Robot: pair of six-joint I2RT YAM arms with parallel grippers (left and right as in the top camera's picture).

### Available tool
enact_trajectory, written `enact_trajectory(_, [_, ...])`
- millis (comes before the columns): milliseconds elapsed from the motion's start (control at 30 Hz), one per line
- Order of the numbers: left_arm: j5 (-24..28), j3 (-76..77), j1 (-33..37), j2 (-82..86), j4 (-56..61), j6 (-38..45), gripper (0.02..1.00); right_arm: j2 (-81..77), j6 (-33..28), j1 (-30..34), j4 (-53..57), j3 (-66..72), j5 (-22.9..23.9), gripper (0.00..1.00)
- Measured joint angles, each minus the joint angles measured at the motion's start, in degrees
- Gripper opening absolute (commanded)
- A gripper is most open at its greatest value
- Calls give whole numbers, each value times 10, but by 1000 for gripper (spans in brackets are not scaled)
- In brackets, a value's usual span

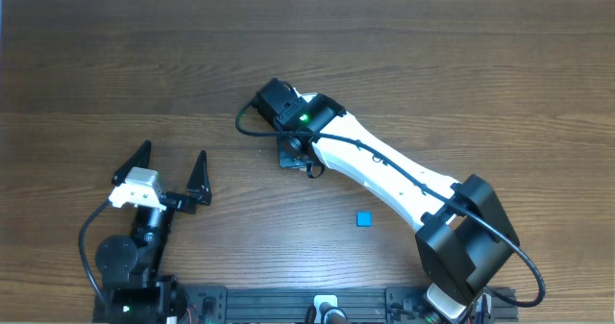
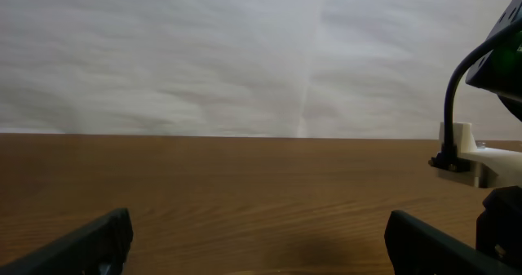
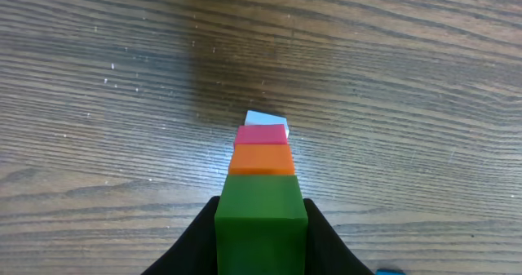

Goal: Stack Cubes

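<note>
A green cube [image 3: 261,230] tops a stack of an orange cube [image 3: 262,159], a pink cube [image 3: 261,135] and a pale blue-white cube [image 3: 266,118] at the bottom, all standing on the wooden table. My right gripper [image 3: 261,211] is shut on the green cube, one finger on each side of it. Seen from above, the right gripper [image 1: 296,151] sits over the table's middle and hides the stack. A small blue cube [image 1: 363,219] lies alone nearer the right arm's base. My left gripper [image 1: 174,167] rests open at the front left, holding nothing.
The wooden table [image 1: 480,64] stretches bare on every side of the stack. The right arm's white link [image 1: 384,175] runs diagonally from its base to the middle, passing just above the blue cube. The right arm's wrist [image 2: 481,157] appears at the edge of the left wrist view.
</note>
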State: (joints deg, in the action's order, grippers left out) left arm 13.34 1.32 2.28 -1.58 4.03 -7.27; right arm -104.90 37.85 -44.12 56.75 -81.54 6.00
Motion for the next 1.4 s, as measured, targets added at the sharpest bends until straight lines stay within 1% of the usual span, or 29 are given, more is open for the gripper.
enact_trajectory(567, [0,0,0,0,0,0,998,-1,0,2,-4,0,2,209])
enact_trajectory(700, [0,0,0,0,0,0,998,-7,0,2,-5,0,2,229])
enact_trajectory(800, [0,0,0,0,0,0,998,-12,0,2,-6,0,2,288])
enact_trajectory(900, [0,0,0,0,0,0,998,-12,-1,2,-7,0,2,437])
enact_trajectory(1033, [0,0,0,0,0,0,998,-12,2,2,-8,0,2,678])
enact_trajectory(1067, [0,0,0,0,0,0,998,-12,1,2,-9,0,3,759])
enact_trajectory(1133, [0,0,0,0,0,0,998,-12,0,2,-9,0,4,993])
enact_trajectory(1400, [0,0,0,0,0,0,998,-12,-1,2,-8,0,4,993])
